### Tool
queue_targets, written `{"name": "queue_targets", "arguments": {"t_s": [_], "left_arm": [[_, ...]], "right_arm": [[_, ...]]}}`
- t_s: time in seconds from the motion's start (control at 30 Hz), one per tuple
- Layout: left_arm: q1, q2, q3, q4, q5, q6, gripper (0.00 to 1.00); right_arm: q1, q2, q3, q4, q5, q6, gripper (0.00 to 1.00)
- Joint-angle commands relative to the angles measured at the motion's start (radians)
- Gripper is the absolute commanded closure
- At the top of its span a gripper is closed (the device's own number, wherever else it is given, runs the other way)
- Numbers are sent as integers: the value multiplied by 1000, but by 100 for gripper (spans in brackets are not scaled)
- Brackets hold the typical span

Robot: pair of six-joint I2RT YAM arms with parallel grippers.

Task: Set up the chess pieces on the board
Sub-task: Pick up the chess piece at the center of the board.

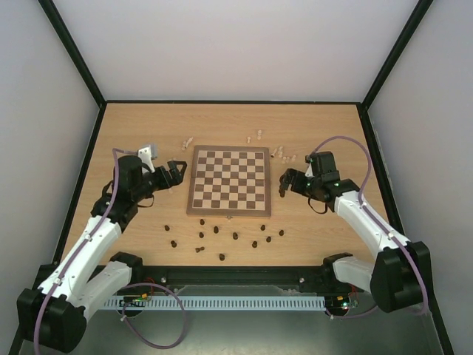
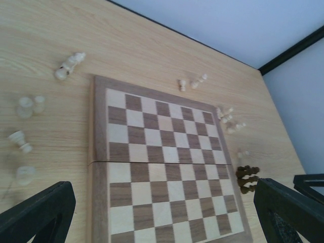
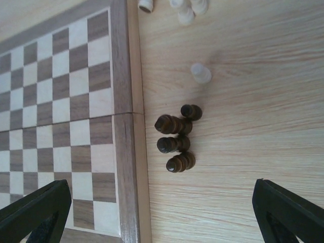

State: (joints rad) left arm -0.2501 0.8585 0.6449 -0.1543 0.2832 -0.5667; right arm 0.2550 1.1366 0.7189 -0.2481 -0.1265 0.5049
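Square brown-and-cream wooden chessboard [image 1: 229, 180] lies flat mid-way across the light wood counter [image 1: 140, 129], with a seam line across its middle. Every piece in view sits on the counter, off the board.

Small dark brown turned wooden chessmen [image 1: 236, 236]: about a dozen, scattered loosely along the board's near side, between it and the arm bases, mostly apart from each other.

Bunch of four dark chessmen [image 3: 174, 139]: packed tight and touching, on the counter just beside the board's right border, near the seam. Upright or tipped: can't tell from the right wrist angle.

Small pale cream chessmen [image 1: 260, 135]: little groups past the board's far edge and off its far-right corner. One stray cream pawn [image 3: 201, 74] stands alone, just beyond the dark bunch. Left wrist view shows a long cream piece [image 2: 70, 65] lying on its side off the far-left corner. A few more cream ones sit out of focus beside the left border.

Left hand [image 1: 176, 174]: fingers spread wide, just beside the board's left border and pointing across it. Contact with the counter: can't tell.

Right hand [image 1: 287, 181]: fingers spread wide, just beside the right border. Its gap spans the border strip and bare counter, with the dark bunch just ahead of the fingertips.
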Motion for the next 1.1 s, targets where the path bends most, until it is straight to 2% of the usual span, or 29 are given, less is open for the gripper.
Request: {"name": "queue_targets", "arguments": {"t_s": [0.0,0.07,0.13,0.27,0.37,0.47,0.63,0.9,1.07], "left_arm": [[6,-3,-15,-46,-84,5,0],[5,7,-30,-41,-112,-9,1],[5,40,-31,-45,-94,-28,0],[-29,95,-45,-11,-1,-60,0],[-92,69,-55,-21,-41,-66,1],[-161,-5,-85,-10,-95,-93,1],[-224,-57,-87,-74,-177,-101,0],[-244,-110,-105,-112,-176,-108,1],[-245,-119,-101,-129,-191,-103,1]], "right_arm": [[34,39,39,-56,9,-22,1],[58,58,63,-67,48,-24,1],[96,78,92,-90,105,-30,7],[133,99,108,-100,174,-27,28],[146,109,101,-102,223,-27,42],[158,130,107,-107,255,-30,51],[184,166,130,-129,305,-37,59],[222,138,64,-122,344,-9,59],[222,145,47,-105,333,-8,63]]}}
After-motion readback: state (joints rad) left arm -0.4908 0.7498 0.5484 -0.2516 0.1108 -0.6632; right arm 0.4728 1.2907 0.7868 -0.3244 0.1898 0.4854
